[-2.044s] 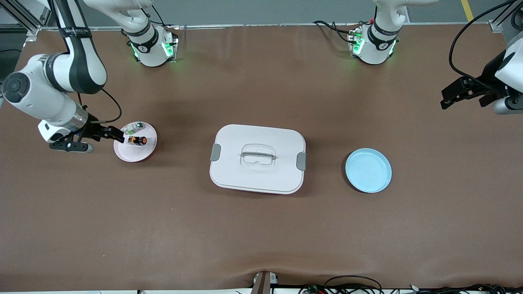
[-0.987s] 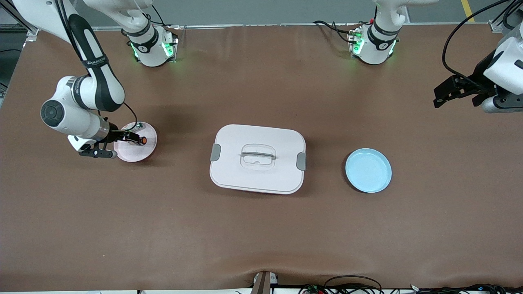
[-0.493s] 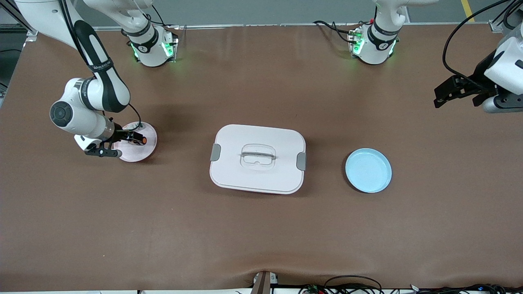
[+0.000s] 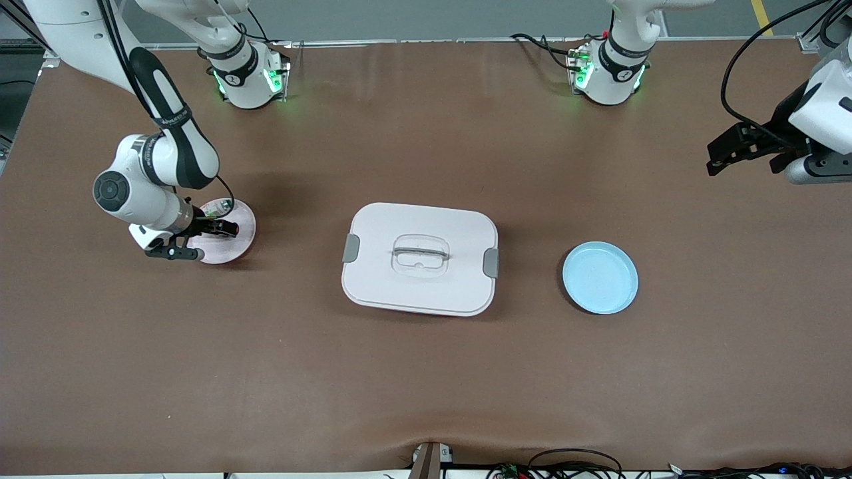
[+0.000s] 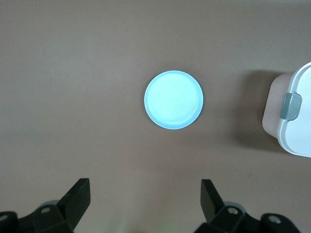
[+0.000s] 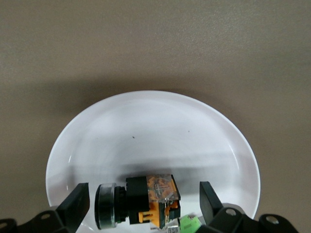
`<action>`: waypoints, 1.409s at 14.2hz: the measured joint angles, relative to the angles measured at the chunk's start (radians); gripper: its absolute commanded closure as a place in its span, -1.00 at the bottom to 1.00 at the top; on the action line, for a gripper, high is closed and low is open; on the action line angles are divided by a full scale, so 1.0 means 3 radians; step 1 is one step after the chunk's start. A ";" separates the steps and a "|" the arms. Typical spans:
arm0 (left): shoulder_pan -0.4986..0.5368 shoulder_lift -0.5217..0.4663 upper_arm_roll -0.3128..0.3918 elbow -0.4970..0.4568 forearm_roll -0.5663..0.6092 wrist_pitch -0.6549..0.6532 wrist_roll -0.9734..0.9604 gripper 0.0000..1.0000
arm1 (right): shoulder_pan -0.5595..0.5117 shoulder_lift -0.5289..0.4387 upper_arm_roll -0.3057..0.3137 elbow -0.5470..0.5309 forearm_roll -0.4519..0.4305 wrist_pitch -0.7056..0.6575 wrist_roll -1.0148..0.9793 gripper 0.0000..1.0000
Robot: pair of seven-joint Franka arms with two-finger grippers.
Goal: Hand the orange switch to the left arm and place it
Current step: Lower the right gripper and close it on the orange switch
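My right gripper [image 6: 141, 206] straddles the orange switch [image 6: 138, 201] with spread jaws, ready to pinch; my left gripper [image 5: 146, 201] waits, jaws spread.

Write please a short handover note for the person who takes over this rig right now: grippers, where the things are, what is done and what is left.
Right gripper: low over the pink plate at the right arm's end of the table, fingers open on either side of the orange switch, not yet closed.
Left gripper: open, waiting high over the left arm's end of the table.
The switch lies on the pink plate beside a small green-and-white part.
The box stands mid-table, lid on; the blue plate is beside it, toward the left arm's end.
Done: approach only.
Left: grasp, lift, pass to the left gripper while keeping off the box.
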 measured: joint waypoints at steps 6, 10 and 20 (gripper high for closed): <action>-0.0012 0.0000 -0.0001 0.0000 0.0000 0.0000 -0.0005 -1.00 | 0.0001 0.0030 0.0005 0.0000 0.0018 0.0008 0.0000 -1.00; -0.0013 0.0000 -0.0002 0.0000 0.0000 -0.0003 -0.0007 -1.00 | 0.0033 0.0043 0.0009 0.0000 0.0077 0.0008 -0.0007 -0.99; -0.0018 0.0012 -0.0006 -0.0010 0.0000 -0.0011 -0.0007 -1.00 | 0.0012 0.0055 -0.0009 -0.0051 0.0084 0.0008 -0.0122 -1.00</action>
